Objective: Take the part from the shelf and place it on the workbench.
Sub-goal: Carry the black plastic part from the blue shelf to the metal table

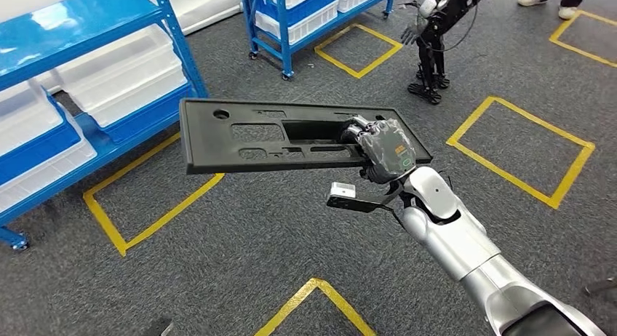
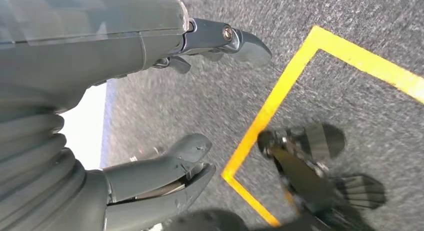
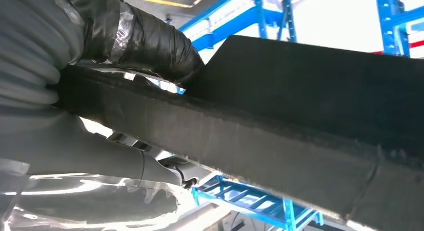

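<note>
A blue shelf with white bins stands at the left over grey carpet marked with yellow squares. The long black part is in the air beside it, lying nearly flat, its long axis running left to right, far end toward the shelf. The right hand grips its right end through a slot. The left hand hangs over the carpet, fingers apart, holding nothing.

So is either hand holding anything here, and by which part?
The right hand grips the black flat part at its right end, fingers through a cutout. The left hand holds nothing.
</note>
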`<state>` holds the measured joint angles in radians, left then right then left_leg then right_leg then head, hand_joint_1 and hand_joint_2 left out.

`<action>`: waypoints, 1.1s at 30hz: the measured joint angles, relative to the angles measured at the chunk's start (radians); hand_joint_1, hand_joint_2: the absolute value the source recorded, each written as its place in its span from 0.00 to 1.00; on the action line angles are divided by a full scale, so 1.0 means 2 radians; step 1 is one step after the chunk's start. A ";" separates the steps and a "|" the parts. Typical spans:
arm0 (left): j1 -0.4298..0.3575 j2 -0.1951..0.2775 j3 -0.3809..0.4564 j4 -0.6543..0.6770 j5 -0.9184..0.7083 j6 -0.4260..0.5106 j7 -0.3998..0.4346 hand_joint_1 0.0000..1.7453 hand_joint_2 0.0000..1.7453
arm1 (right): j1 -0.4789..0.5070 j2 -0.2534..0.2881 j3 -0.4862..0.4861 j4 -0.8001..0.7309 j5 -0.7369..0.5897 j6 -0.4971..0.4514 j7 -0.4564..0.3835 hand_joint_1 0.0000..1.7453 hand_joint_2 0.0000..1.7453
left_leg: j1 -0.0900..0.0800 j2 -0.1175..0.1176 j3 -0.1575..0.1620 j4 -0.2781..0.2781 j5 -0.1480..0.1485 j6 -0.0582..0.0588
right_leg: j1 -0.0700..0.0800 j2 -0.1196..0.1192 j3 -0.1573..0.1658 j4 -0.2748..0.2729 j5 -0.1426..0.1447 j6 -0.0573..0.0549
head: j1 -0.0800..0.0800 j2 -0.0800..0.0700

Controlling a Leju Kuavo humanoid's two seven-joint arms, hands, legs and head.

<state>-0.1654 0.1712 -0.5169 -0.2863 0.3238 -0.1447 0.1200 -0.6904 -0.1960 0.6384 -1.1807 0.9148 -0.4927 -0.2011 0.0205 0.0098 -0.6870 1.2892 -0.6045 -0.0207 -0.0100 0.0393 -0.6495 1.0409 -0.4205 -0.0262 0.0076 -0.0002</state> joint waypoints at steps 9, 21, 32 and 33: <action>-0.001 0.007 0.000 0.001 -0.016 -0.003 0.000 0.00 1.00 | 0.012 -0.013 -0.010 -0.013 0.012 -0.004 0.008 1.00 1.00 | -0.005 -0.032 0.055 -0.135 0.072 0.021 | -0.002 0.053 -0.008 0.001 0.007 0.013 | 0.000 0.000; 0.002 0.005 0.000 0.002 -0.032 -0.003 0.000 0.00 1.00 | 0.028 -0.034 -0.030 -0.030 0.018 -0.011 0.011 1.00 1.00 | -0.002 0.042 0.064 -0.138 0.066 0.011 | -0.008 -0.051 -0.008 0.013 -0.002 0.029 | 0.001 0.000; 0.006 0.004 0.000 0.004 -0.037 -0.004 0.000 0.00 1.00 | 0.039 -0.040 -0.041 -0.037 0.023 -0.014 0.011 1.00 1.00 | -0.002 -0.002 -0.003 0.008 -0.001 0.008 | 0.006 0.008 -0.005 0.004 0.002 -0.002 | 0.000 0.000; 0.006 0.004 0.000 0.004 -0.037 -0.004 0.000 0.00 1.00 | 0.040 -0.040 -0.041 -0.037 0.023 -0.014 0.011 1.00 1.00 | -0.005 -0.006 0.005 -0.013 0.016 0.012 | 0.007 0.016 -0.005 0.004 0.002 -0.002 | 0.000 0.000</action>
<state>-0.1528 0.1801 -0.5173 -0.2786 0.2505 -0.1524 0.1197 -0.6104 -0.2762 0.5566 -1.2548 0.9606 -0.5205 -0.1783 0.0115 -0.0014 -0.6778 1.2628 -0.5715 0.0038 0.0039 0.0703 -0.6602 1.0498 -0.4166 -0.0311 0.0082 -0.0003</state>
